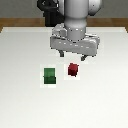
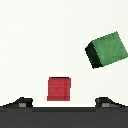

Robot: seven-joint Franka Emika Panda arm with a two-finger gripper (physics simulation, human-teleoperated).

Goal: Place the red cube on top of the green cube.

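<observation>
The red cube sits on the white table, to the exterior view's right of the green cube, with a gap between them. My gripper hangs open above and just behind the red cube, its two fingers spread wide and empty. In the wrist view the red cube lies between the two fingertips, a little way below them, and the green cube lies off to one side, turned at an angle.
The white table extends around both cubes. The robot's dark base stands at the far edge, with a wooden floor strip behind it.
</observation>
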